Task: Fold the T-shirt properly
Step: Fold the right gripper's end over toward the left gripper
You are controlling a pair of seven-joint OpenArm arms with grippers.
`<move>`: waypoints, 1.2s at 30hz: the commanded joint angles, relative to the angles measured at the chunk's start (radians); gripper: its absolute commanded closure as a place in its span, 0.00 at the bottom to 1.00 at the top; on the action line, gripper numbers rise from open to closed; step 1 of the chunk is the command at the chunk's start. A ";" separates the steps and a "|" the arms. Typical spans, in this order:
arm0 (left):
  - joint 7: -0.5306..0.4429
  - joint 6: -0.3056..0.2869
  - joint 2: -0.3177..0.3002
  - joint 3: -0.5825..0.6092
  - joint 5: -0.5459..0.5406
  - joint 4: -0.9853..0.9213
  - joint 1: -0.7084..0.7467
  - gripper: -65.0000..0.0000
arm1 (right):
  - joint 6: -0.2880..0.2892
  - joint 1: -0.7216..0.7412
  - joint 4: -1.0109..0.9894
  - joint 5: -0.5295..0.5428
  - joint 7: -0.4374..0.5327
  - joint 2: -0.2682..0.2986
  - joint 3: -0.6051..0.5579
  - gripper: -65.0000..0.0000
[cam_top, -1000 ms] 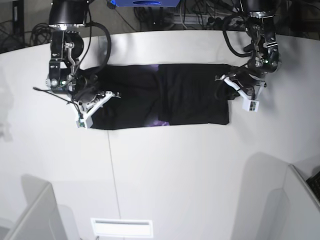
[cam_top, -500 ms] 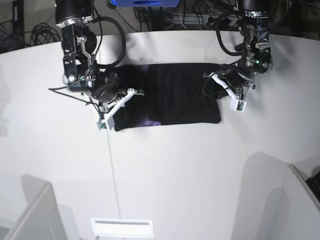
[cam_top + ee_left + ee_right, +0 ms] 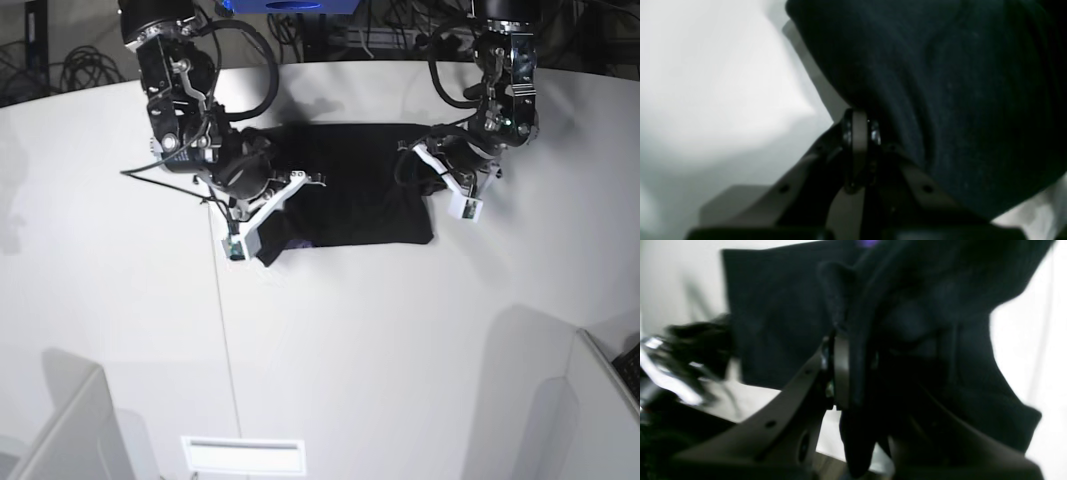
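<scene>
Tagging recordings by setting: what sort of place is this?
Probably a robotics lab: a wide white curved table, tangled black cables behind it, and two black robot arms working a black cloth T-shirt.

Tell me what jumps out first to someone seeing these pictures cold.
The black T-shirt lies as a dark band across the far middle of the white table. An arm stands at each end of it: the right gripper is shut on the cloth at the base view's left, with that end lifted and bunched, and the left gripper is shut on the cloth at that view's right. Up close, cloth is pinched between the fingertips of both grippers.
</scene>
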 commanded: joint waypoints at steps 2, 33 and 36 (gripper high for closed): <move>0.039 0.003 -0.002 0.018 0.015 0.004 0.004 1.00 | -0.046 0.022 0.027 0.006 0.038 0.001 -0.043 1.00; 0.039 0.003 -0.001 0.016 0.015 0.032 0.041 1.00 | -0.092 0.022 -0.064 0.006 0.191 -0.042 -0.267 1.00; 0.039 0.003 -0.001 0.016 0.015 0.032 0.044 1.00 | -0.092 0.042 -0.080 0.006 0.204 -0.042 -0.295 1.00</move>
